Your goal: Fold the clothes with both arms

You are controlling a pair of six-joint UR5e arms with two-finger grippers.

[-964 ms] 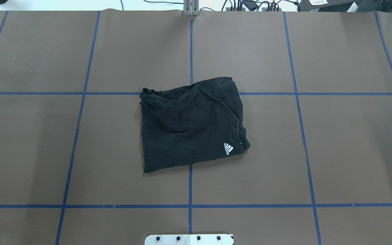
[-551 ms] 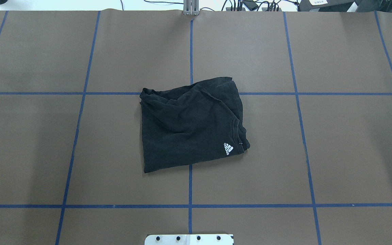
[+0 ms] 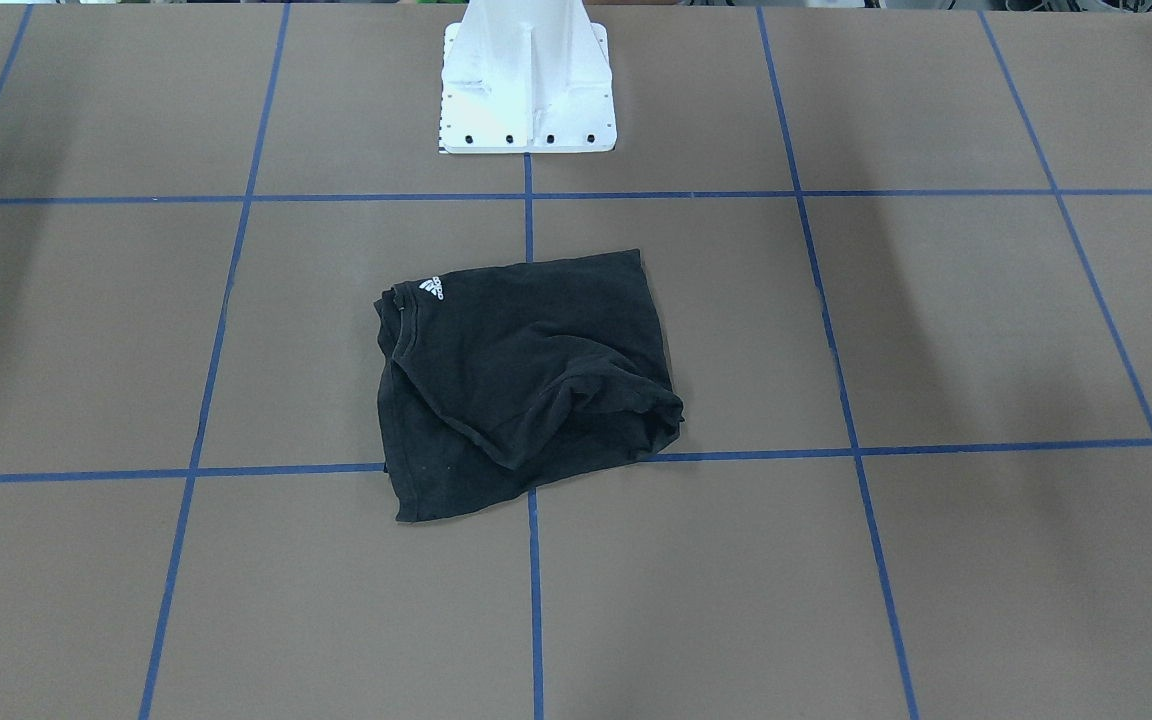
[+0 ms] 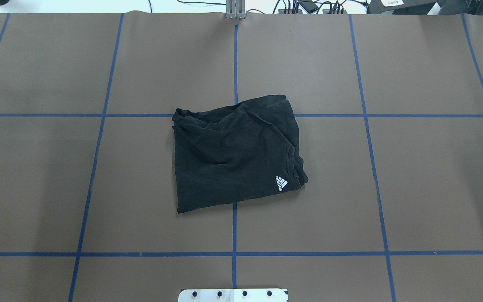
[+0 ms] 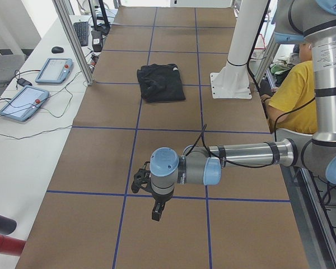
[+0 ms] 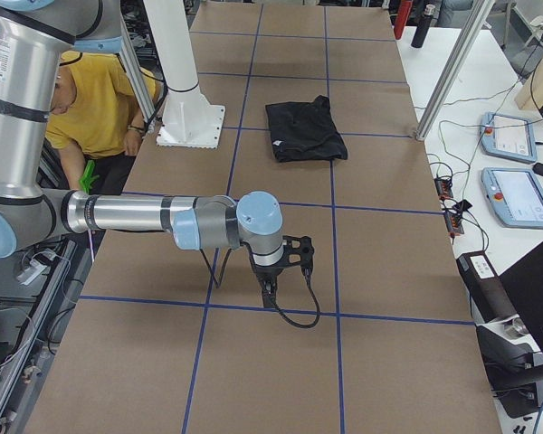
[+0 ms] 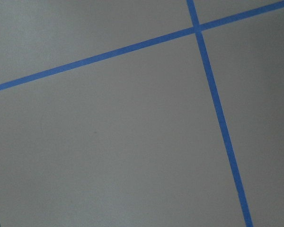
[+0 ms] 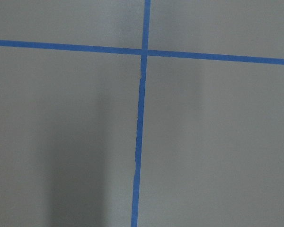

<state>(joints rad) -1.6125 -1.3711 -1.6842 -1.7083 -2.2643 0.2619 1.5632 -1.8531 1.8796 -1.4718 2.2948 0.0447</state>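
The clothes are one black T-shirt [image 4: 233, 159], folded into a rumpled rectangle at the table's middle, a small white logo [image 4: 281, 183] on its corner. It also shows in the front-facing view [image 3: 516, 380] and small in both side views [image 5: 159, 81] [image 6: 303, 131]. No gripper touches it. My left gripper [image 5: 157, 210] hangs over bare table far from the shirt, seen only in the exterior left view. Only the exterior right view holds my right gripper [image 6: 270, 294], equally far off. I cannot tell whether either is open or shut. The wrist views show only brown table with blue tape.
Blue tape lines grid the brown table [image 4: 434, 188]. The white pedestal base [image 3: 526, 90] stands behind the shirt. A person in a yellow shirt [image 5: 297, 95] sits beside the base. Teach pendants [image 5: 22, 103] and cables lie on the white side table.
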